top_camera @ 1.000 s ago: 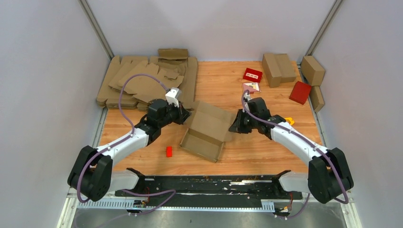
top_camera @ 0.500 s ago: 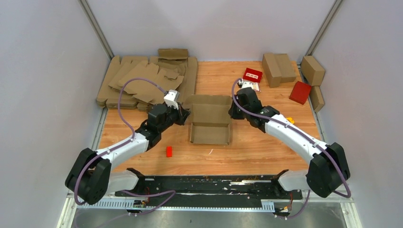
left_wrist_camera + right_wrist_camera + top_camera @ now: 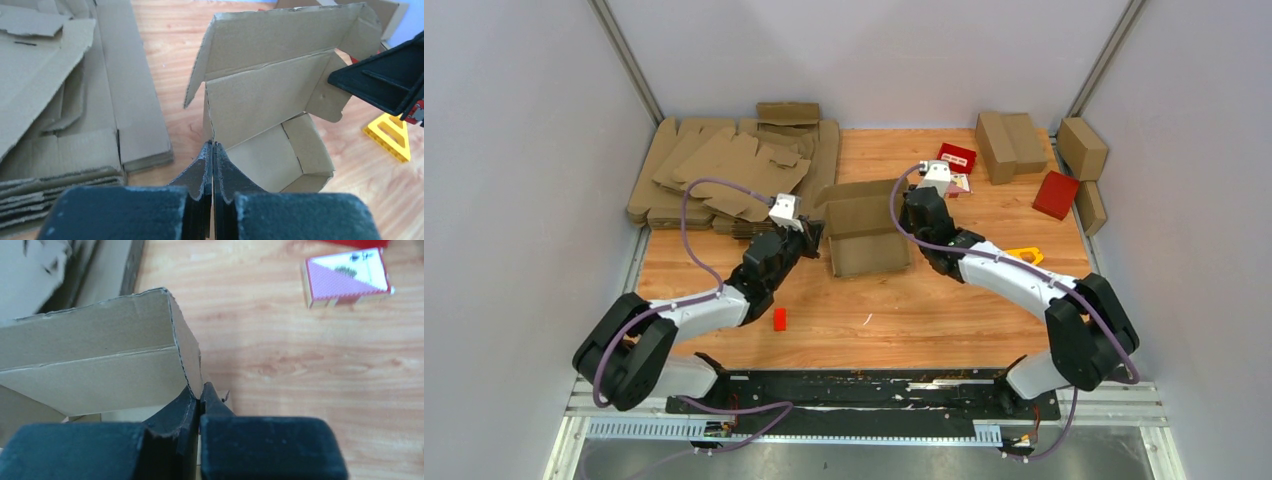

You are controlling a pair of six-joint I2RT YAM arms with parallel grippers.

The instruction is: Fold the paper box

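above wooden table (image 3: pixel 984 300), left claw (image 3: pixel 213 147) and right claw (image 3: pixel 200 391) clamp paper box (image 3: pixel 270 95).

1 open paper box (image 3: pixel 864 235), 4 closed brown cartons (image 3: pixel 996 148) (image 3: pixel 1026 142) (image 3: pixel 1082 148) (image 3: pixel 1091 207), 2 red boxes (image 3: pixel 956 157) (image 3: pixel 1056 194). 1 yellow frame (image 3: pixel 1024 255), 1 small red block (image 3: pixel 779 319). Flat-sheet stack (image 3: pixel 724 175): can't count.

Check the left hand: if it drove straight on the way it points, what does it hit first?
The paper box. The left hand is shut on the box's side wall, so pushing ahead drives into that wall, then probably the raised flap panel behind it; depth there is unclear.
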